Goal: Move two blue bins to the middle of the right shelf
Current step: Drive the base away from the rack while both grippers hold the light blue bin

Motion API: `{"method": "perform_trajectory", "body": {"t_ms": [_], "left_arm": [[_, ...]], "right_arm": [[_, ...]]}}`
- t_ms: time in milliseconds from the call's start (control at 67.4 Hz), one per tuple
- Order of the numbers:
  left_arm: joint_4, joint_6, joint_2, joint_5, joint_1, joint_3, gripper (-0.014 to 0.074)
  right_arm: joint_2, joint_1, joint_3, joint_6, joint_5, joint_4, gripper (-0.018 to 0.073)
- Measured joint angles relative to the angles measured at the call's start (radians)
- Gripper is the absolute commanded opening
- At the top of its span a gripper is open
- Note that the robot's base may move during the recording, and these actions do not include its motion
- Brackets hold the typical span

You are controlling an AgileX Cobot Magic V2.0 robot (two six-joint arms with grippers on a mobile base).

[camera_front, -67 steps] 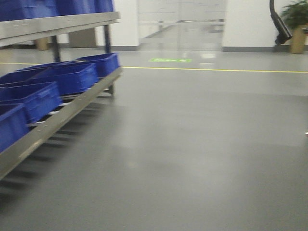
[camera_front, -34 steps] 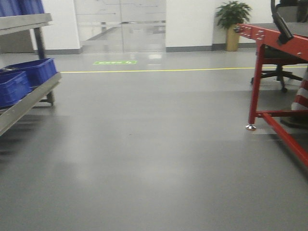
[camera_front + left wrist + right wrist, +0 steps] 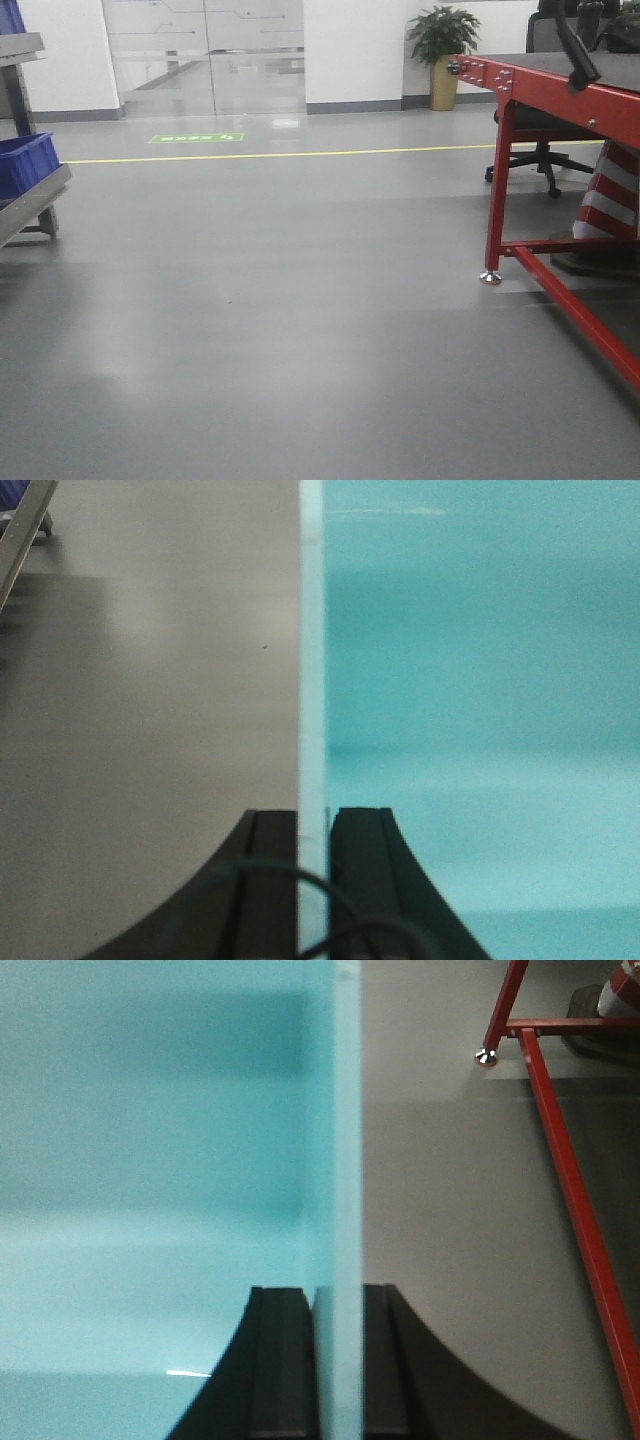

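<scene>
In both wrist views a bin fills half the picture, and its colour reads as pale teal there. My left gripper [image 3: 315, 815] is shut on the bin's left wall [image 3: 312, 660], one finger outside and one inside, with the bin's inside [image 3: 480, 680] to the right. My right gripper [image 3: 338, 1290] is shut on the opposite wall [image 3: 346, 1110], the bin's inside [image 3: 150, 1110] to the left. The held bin and both grippers are out of the front view. Another blue bin [image 3: 25, 162] sits on the low tier of a metal shelf [image 3: 30, 205] at the far left.
A red-framed stand [image 3: 500, 170] with a dark top rises at the right, its lower rail [image 3: 570, 1190] close to my right side. Behind it are an office chair [image 3: 545, 150], a striped cone [image 3: 605, 195] and a potted plant [image 3: 443, 40]. A yellow line [image 3: 300, 155] crosses the grey floor.
The front view has swung to the right. The left shelf with its blue bins slid almost out of frame, and the red stand came in from the right.
</scene>
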Motion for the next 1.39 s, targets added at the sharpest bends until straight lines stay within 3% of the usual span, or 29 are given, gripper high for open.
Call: {"method": "perform_trajectory", "body": {"t_ms": [1395], "left_arm": [[0.000, 0.000, 0.000, 0.000, 0.000, 0.000, -0.0111]], "right_arm": [[0.000, 0.000, 0.000, 0.000, -0.002, 0.000, -0.0167]]}}
